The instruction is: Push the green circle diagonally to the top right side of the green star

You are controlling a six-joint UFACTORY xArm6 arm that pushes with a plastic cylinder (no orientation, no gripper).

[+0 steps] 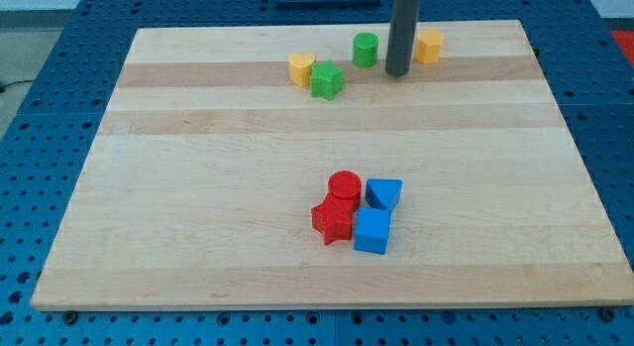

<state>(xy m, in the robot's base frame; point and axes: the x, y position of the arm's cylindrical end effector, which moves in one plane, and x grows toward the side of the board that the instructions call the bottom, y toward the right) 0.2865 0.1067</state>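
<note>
The green circle (366, 50) stands near the view's top, up and to the right of the green star (326, 81). A small gap separates them. My tip (398, 72) is just to the right of the green circle and a little lower, close to it but not clearly touching. The rod rises straight out of the top of the view.
A yellow heart-like block (301, 67) touches the green star's upper left. A yellow block (429, 46) sits just right of the rod. A cluster of a red circle (344, 186), red star (334, 221), blue triangle (383, 193) and blue square (372, 231) lies lower centre. The wooden board's (198, 187) top edge is near.
</note>
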